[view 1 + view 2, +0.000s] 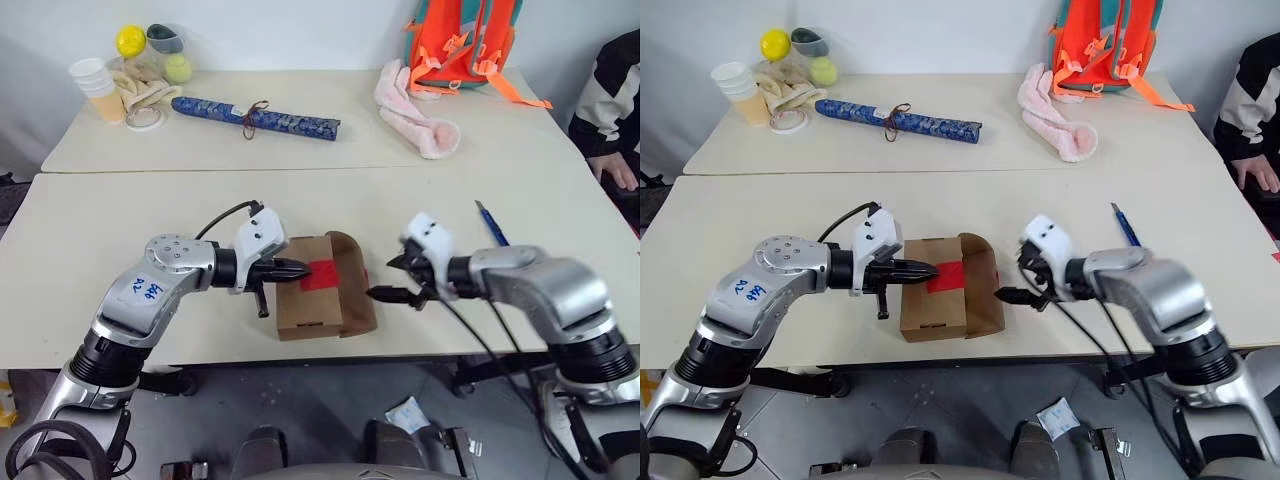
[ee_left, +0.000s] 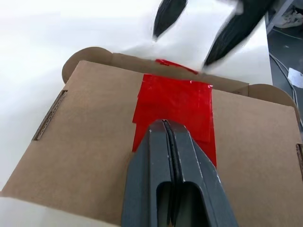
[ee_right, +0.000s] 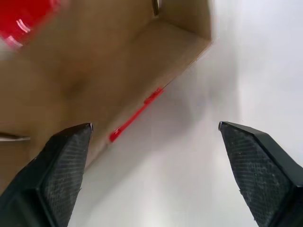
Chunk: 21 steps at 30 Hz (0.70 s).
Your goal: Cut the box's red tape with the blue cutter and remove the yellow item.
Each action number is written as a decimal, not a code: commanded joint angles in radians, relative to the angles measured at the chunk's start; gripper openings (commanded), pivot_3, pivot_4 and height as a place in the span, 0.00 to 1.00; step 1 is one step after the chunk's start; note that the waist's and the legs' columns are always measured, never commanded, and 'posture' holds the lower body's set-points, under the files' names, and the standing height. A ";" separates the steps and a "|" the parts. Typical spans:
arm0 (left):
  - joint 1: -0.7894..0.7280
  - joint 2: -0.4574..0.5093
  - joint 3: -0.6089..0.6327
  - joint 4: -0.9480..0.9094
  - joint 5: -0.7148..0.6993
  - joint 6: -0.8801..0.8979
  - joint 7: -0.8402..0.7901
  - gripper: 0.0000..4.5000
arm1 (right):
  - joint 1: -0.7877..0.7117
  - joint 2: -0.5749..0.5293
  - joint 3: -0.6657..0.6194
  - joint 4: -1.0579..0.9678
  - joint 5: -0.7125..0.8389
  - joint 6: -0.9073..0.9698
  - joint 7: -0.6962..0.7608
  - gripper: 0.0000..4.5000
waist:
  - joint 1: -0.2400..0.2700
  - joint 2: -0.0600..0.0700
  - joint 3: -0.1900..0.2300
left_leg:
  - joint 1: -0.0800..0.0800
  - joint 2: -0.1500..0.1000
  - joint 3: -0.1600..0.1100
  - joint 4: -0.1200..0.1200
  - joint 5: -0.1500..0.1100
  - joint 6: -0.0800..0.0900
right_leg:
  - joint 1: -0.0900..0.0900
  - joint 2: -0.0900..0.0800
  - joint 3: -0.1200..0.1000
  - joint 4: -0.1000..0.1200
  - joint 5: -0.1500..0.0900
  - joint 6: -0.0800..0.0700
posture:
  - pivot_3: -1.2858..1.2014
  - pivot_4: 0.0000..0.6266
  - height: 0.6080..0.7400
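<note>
box (image 1: 318, 288) sits near the front edge of the near table (image 1: 100, 230), its red tape (image 1: 325, 272) cut and its right flap open. the left gripper (image 1: 300, 268) rests with fingers pressed together on the tape, holding nothing. the right gripper (image 1: 395, 280) hovers just beside the box's right side, fingers spread wide and empty. the blue cutter (image 1: 491, 223) lies on the table well to the right.

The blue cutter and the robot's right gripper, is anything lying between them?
No. In the head views only bare table lies between the blue cutter and the open right gripper, apart from the robot's own arm.
</note>
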 commanded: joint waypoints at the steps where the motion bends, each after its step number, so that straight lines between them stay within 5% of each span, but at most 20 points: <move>1: 0.026 0.015 -0.005 -0.001 0.025 0.003 0.008 0.00 | -0.060 -0.003 -0.025 0.124 0.103 0.144 0.103 0.99 | 0.000 0.000 0.000 | 0.000 0.000 0.000 0.000 0.000 0.000 | 0.000 0.000 0.000 0.000 0.000 0.000 | 0.52 0.24 1.00; 8: 0.036 0.012 -0.008 -0.021 0.020 0.006 0.008 0.00 | -0.134 0.077 0.004 0.344 0.107 0.205 0.142 0.99 | -0.001 0.000 0.000 | 0.000 0.000 0.000 0.000 0.000 0.000 | 0.000 0.000 0.000 0.000 0.000 0.000 | 0.52 0.24 1.00; 21: 0.046 0.008 0.009 -0.038 0.015 0.013 0.019 0.00 | -0.124 0.169 0.086 0.379 0.088 0.177 0.177 0.95 | -0.002 0.000 0.000 | 0.000 0.000 0.000 0.000 0.000 0.000 | 0.000 0.000 0.000 0.001 0.000 0.000 | 0.52 0.24 1.00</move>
